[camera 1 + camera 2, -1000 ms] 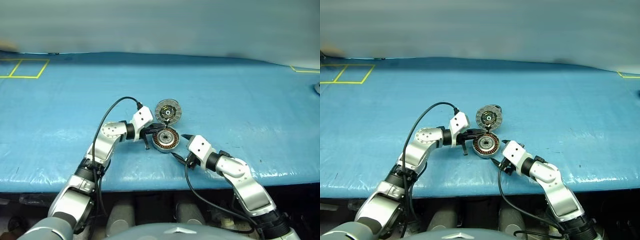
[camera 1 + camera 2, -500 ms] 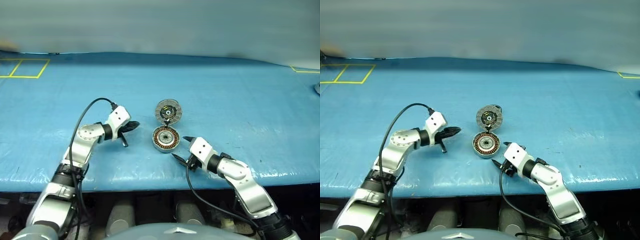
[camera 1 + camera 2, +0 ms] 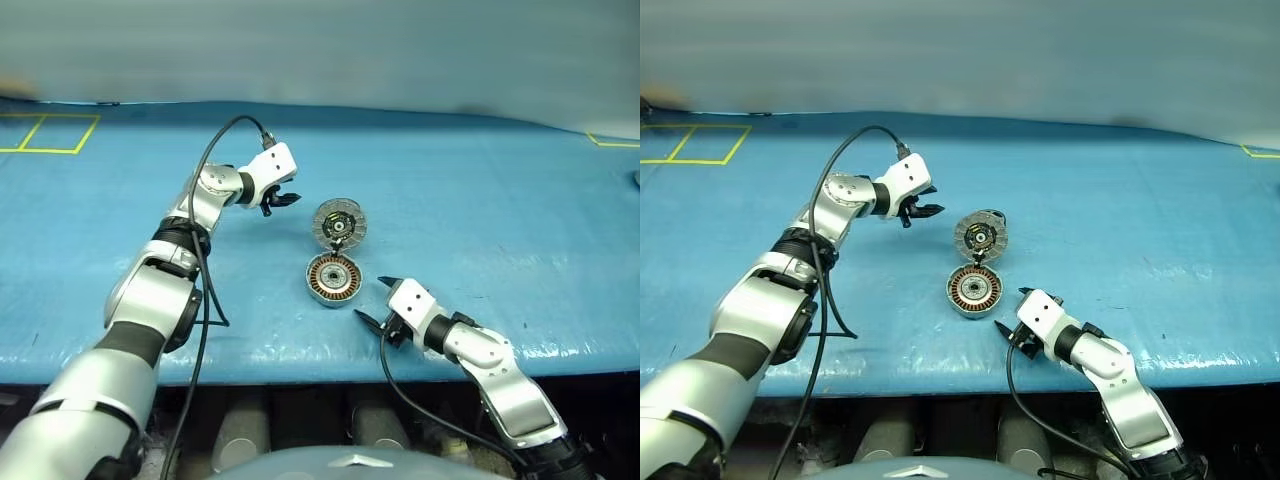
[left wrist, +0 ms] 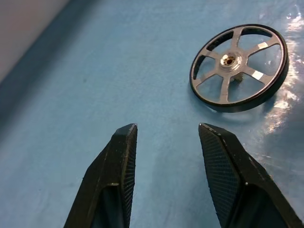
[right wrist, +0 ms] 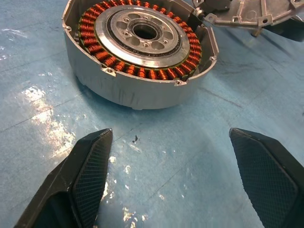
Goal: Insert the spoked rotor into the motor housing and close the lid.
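The spoked rotor [image 4: 239,67] is seen lying flat on the blue table [image 3: 480,180], a little ahead of the left gripper [image 4: 167,127] and not touched by it. The left gripper's fingers are parted to a moderate gap and nothing is held. The rotor is judged to be light, rigid and thin. Because its dark rim is smooth and sits low on the glossy cover, a slip is likely. It is best taken across the rim, edge to edge, not by the slender silvery spokes.

The rotor's spokes and hub are given by the left wrist view, while from the head views it cannot be picked out with certainty. There the motor housing [image 3: 331,277] is shown with its lid [image 3: 339,222] swung open behind it. The copper windings are shown close up in the right wrist view, with the right gripper [image 5: 170,133] spread wide and empty before them.
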Controlling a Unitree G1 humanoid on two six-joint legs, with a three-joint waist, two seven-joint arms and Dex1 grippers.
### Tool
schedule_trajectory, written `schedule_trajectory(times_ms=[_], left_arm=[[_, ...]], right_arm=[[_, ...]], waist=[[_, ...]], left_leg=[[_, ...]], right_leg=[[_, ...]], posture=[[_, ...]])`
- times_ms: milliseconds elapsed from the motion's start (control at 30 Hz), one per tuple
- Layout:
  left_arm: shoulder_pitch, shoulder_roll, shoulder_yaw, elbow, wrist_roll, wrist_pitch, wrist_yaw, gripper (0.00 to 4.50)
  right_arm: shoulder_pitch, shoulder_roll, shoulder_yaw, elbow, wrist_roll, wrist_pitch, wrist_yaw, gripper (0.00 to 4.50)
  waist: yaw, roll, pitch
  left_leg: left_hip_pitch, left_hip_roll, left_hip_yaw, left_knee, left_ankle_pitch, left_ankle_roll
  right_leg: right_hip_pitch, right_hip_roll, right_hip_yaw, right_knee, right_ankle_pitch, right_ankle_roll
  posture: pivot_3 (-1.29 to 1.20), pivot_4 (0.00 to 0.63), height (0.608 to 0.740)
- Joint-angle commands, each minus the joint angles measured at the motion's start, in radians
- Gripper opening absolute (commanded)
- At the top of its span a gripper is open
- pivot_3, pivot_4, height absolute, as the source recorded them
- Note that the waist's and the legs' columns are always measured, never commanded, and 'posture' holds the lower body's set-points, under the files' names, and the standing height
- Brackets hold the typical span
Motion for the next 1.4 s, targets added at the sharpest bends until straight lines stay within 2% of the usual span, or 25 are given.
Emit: schedule_trajectory(times_ms=[33,233,433,767,1033,1200,1400], left_arm=[[-0.081,-0.018,0.021,0.071,0.014,-0.026,-0.003,2.22],[-0.125,-0.057,-0.001,0.138,0.084,-0.097,0.093,2.22],[-0.118,-0.100,0.000,0.161,0.111,-0.090,0.069,2.22],[-0.109,-0.148,-0.028,0.179,0.191,-0.082,0.152,2.22],[-0.099,-0.176,-0.012,0.190,0.201,-0.037,0.201,2.22],[-0.097,-0.173,-0.032,0.189,0.227,-0.053,0.228,2.22],[-0.077,-0.074,0.002,0.177,0.216,-0.098,0.250,2.22]], right_arm=[[0.043,0.012,-0.028,-0.066,-0.002,0.005,-0.040,4.15],[0.116,0.034,-0.032,-0.107,-0.013,0.008,-0.088,4.15],[0.163,0.046,-0.033,-0.142,-0.021,0.015,-0.120,4.15],[0.227,0.056,-0.031,-0.189,-0.039,0.023,-0.154,4.15],[0.266,0.063,-0.027,-0.215,-0.051,0.021,-0.171,4.15],[0.268,0.071,-0.039,-0.218,-0.038,0.019,-0.176,4.15],[0.190,0.068,-0.076,-0.213,-0.143,0.050,-0.259,4.15]], waist=[[-0.001,-0.001,0.000],[0.002,-0.001,0.001],[0.003,-0.002,0.001],[0.002,-0.002,0.001],[0.002,-0.002,0.001],[0.003,-0.002,0.001],[-0.001,-0.002,0.001]], left_leg=[[0.000,0.000,0.000,0.000,0.000,0.000],[0.000,0.000,0.000,0.001,0.000,0.000],[-0.001,0.000,-0.001,0.002,0.000,0.000],[-0.001,0.000,-0.001,0.002,0.000,0.000],[-0.001,0.000,-0.001,0.003,0.000,0.000],[-0.001,0.000,-0.001,0.003,0.000,0.000],[0.000,0.000,0.000,0.003,0.000,0.000]], right_leg=[[0.000,0.000,0.000,0.000,0.000,0.000],[0.000,0.000,0.001,0.000,0.000,0.000],[0.000,0.000,0.001,0.000,0.000,0.001],[0.000,0.000,0.001,0.001,0.000,0.001],[0.000,0.000,0.001,0.001,0.000,0.001],[0.001,0.000,0.001,0.001,0.000,0.001],[0.000,0.000,0.001,0.002,0.000,0.001]], posture=[[0.00,0.150,0.740],[0.00,0.150,0.740],[0.00,0.150,0.740],[0.00,0.150,0.740],[0.00,0.150,0.740],[0.00,0.150,0.740],[0.00,0.150,0.740]])
